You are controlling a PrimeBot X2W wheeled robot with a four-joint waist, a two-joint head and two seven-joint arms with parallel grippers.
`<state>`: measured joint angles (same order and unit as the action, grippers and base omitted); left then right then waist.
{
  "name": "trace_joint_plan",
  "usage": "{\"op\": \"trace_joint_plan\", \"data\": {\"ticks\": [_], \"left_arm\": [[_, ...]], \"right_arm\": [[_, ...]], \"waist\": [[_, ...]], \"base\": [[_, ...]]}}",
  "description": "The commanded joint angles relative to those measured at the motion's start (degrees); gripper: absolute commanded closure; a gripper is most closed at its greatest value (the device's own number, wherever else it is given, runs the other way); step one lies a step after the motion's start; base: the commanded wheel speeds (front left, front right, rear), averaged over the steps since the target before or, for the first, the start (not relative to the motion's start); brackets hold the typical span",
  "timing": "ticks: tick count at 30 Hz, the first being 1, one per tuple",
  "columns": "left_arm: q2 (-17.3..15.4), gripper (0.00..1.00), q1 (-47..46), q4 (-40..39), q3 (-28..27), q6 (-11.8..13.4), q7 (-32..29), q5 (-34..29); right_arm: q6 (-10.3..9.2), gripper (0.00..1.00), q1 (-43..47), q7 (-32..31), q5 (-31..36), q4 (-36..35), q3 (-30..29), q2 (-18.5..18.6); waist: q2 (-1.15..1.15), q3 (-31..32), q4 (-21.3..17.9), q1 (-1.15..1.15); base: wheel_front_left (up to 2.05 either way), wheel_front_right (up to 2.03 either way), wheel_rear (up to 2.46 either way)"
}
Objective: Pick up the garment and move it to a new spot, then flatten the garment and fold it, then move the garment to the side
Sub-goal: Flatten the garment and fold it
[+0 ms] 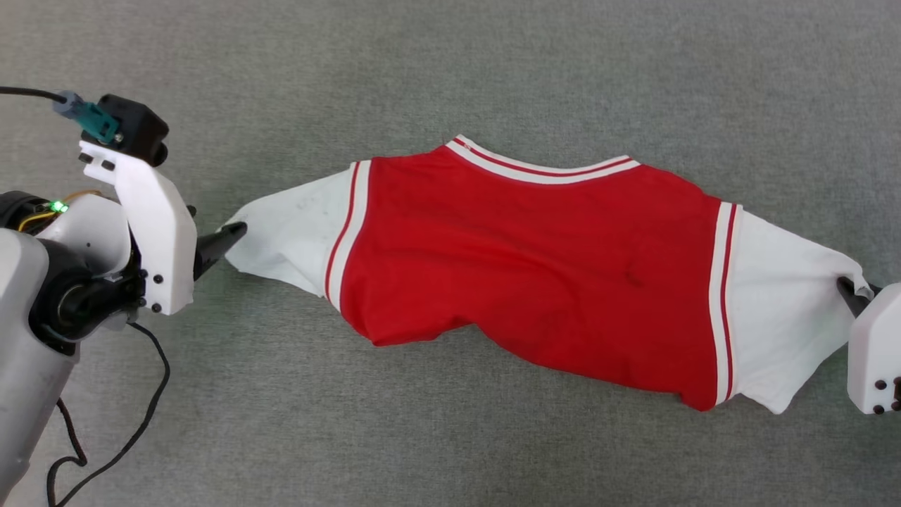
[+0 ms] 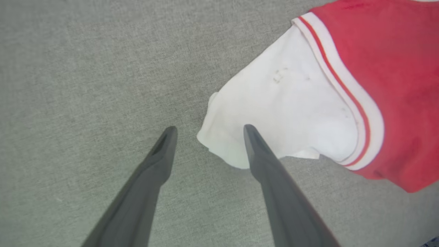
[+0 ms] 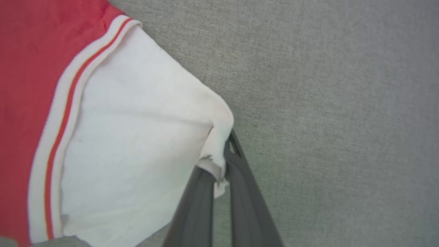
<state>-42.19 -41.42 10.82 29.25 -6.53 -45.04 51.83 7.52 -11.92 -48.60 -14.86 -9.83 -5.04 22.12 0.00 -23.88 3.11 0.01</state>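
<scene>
We see a red short-sleeved jersey garment (image 1: 528,267) with white sleeves and red-and-white striped trim, stretched sideways across the middle of a grey, felt-like fabric surface (image 1: 450,70). In the head view its striped collar (image 1: 542,167) lies on the far side, and its red body is creased, with soft folds running across it. The lower edge is uneven: it sits higher near the left-side sleeve (image 1: 288,232) and dips lower towards the right-side sleeve (image 1: 781,310), with a shadow beneath it.

The left tool (image 1: 236,231) is at the outer tip of the left-side sleeve, and in the head view its dark point meets the edge of the cloth. In the left wrist view the left tool (image 2: 207,128) is spread, with its two long dark fingers (image 2: 161,154) well apart. One finger lies over bare surface and the other crosses the white sleeve's corner. That corner reaches into the gap between them, and nothing is clamped. We cannot tell whether the finger actually presses on the cloth.

The right tool (image 1: 848,287) is at the far right of the head view, at the outer end of the right-side sleeve. In the right wrist view the right tool (image 3: 221,161) is pressed together, pinching the sleeve's hem, and the white cloth bunches into a small fold between its fingers and draws to a point there.

A thin black cable (image 1: 151,394) loops from the left arm across the surface
</scene>
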Motion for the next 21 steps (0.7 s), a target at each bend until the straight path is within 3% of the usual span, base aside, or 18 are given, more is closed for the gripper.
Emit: {"op": "trace_joint_plan", "data": {"ticks": [1, 9, 17, 18, 19, 21], "left_arm": [[0.17, 0.0, -0.72, 0.24, 0.37, -0.16, -0.59, 0.26], [-1.07, 0.0, -2.52, 2.25, 4.26, -0.81, -3.4, 0.02], [-0.82, 0.0, -2.61, 5.97, 7.83, -0.73, -3.58, -1.7], [-0.6, 0.85, -2.34, 6.59, 8.38, -0.74, -4.26, -1.4], [-0.4, 1.0, -1.98, 7.01, 8.88, -0.75, -4.74, -1.02], [-0.12, 1.0, -1.49, 7.15, 9.68, -0.82, -5.21, -0.34]], "right_arm": [[-0.06, 1.0, -1.14, 0.18, 0.4, -0.33, -0.06, -0.19], [-0.06, 1.0, -2.32, 0.84, -0.3, -0.91, 0.59, -1.64], [-0.06, 1.0, -2.69, 1.32, 0.33, -1.86, 0.56, -0.76], [-0.06, 1.0, -2.67, 1.31, 0.37, -1.94, 0.55, -0.69], [-0.06, 1.0, -2.64, 1.36, 0.37, -1.97, 0.56, -0.66], [-0.06, 1.0, -2.61, 1.44, 0.41, -1.95, 0.67, -0.66]], "waist": [[0.0, -0.76, -0.57, -0.01], [0.0, -2.5, -1.78, -0.01], [0.0, -4.15, -2.19, -0.01], [0.0, -4.28, -2.2, -0.01], [0.0, -4.38, -2.21, -0.01], [0.0, -4.41, -2.19, -0.01]], "base": [[0.0, 0.0, 0.0], [0.0, 0.0, 0.0], [0.0, 0.0, 0.0], [0.0, 0.0, 0.0], [0.0, 0.0, 0.0], [0.0, 0.0, 0.0]]}}
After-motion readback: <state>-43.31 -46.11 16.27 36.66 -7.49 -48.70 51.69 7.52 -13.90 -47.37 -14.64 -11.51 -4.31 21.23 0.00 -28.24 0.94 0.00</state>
